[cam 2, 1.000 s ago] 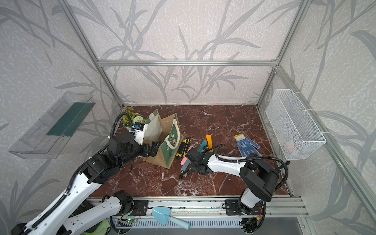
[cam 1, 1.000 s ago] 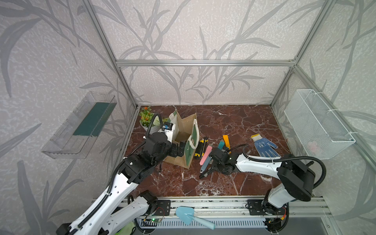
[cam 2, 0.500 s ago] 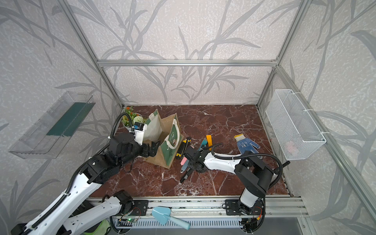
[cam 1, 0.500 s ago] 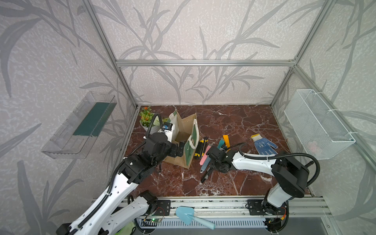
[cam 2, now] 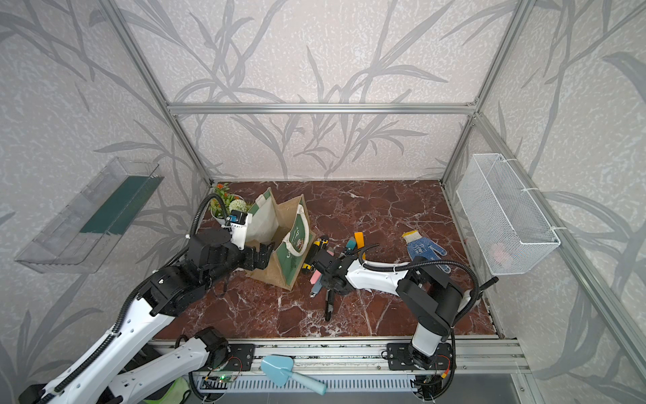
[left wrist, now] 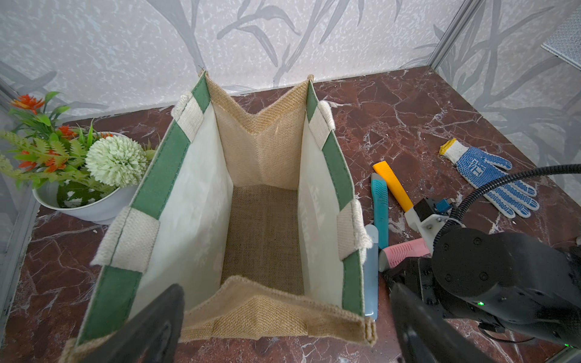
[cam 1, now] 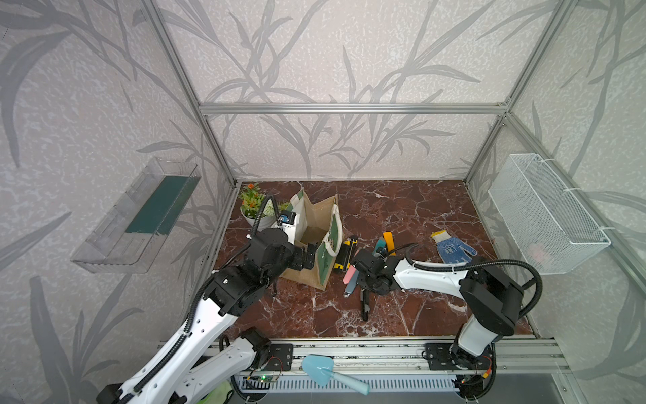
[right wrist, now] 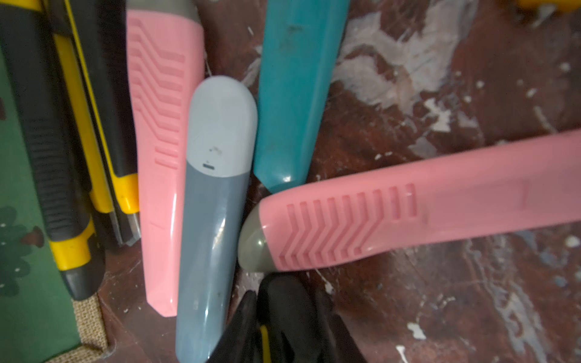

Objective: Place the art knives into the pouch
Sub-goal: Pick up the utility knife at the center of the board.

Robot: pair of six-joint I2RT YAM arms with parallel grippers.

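Hovering by pouch [left wrist: 264, 157], left hand [left wrist: 287, 292] spread, right hand [right wrist: 264, 314] grip unclear, print [cam 2: 296, 241] illegible.

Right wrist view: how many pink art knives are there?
2. One pink knife lies flat between the yellow-and-black knife and the blue-grey knife; the other lies crosswise, its grey tip meeting the blue-grey knife. More could be hidden outside this close view.

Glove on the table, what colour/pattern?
White knit glove with blue grip dots and a yellow cuff edge; shows best in the left wrist view.
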